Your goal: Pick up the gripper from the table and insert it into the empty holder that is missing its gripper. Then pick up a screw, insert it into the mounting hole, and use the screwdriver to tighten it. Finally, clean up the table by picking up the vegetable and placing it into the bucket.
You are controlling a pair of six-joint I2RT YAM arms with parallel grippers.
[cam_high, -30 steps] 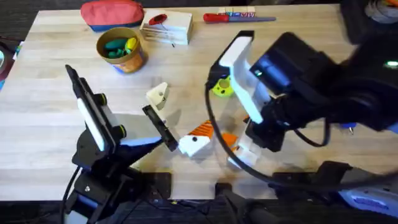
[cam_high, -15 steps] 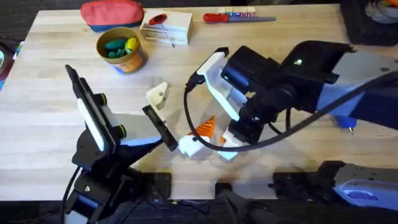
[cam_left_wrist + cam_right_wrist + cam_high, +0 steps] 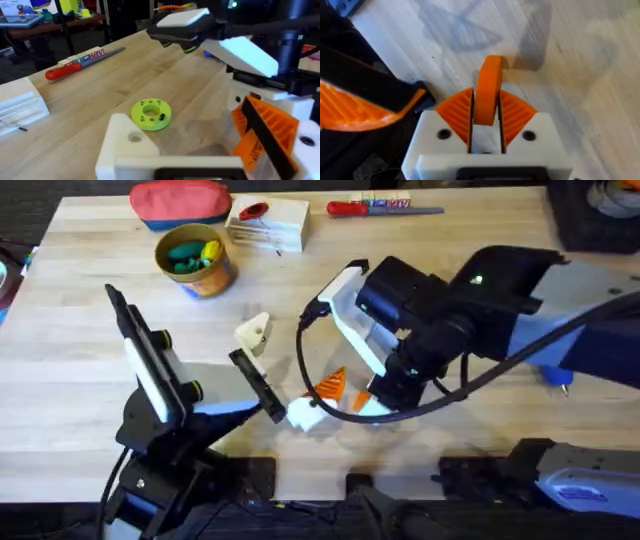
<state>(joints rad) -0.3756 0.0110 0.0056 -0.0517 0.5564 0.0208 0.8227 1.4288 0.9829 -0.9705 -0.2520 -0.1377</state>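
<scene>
My right gripper [image 3: 487,107] is shut on the gripper [image 3: 487,85], a small orange block standing upright between the orange ribbed pads. In the overhead view the right gripper [image 3: 375,402] hangs low over the table, close beside the left arm's orange-padded finger [image 3: 328,387]. My left gripper [image 3: 283,370] is open wide. One of its fingers is the holder [image 3: 125,145], a plain white mount with no pad [image 3: 255,330]. The blue screwdriver [image 3: 552,373] lies at the right, partly behind the right arm. The yellow-orange bucket [image 3: 212,278] holds green and yellow pieces; whether they are the vegetable I cannot tell.
A green-and-yellow ring [image 3: 151,114] lies on the table beyond the left gripper. At the far edge are a red pouch [image 3: 180,202], a white box [image 3: 270,225] and a red-handled file [image 3: 375,208]. The right arm [image 3: 450,310] spans the table's middle.
The right arm swung left and down, bringing its gripper next to the left gripper's orange-padded finger and covering the green ring. In the last half second it barely moved. The left arm stayed still.
</scene>
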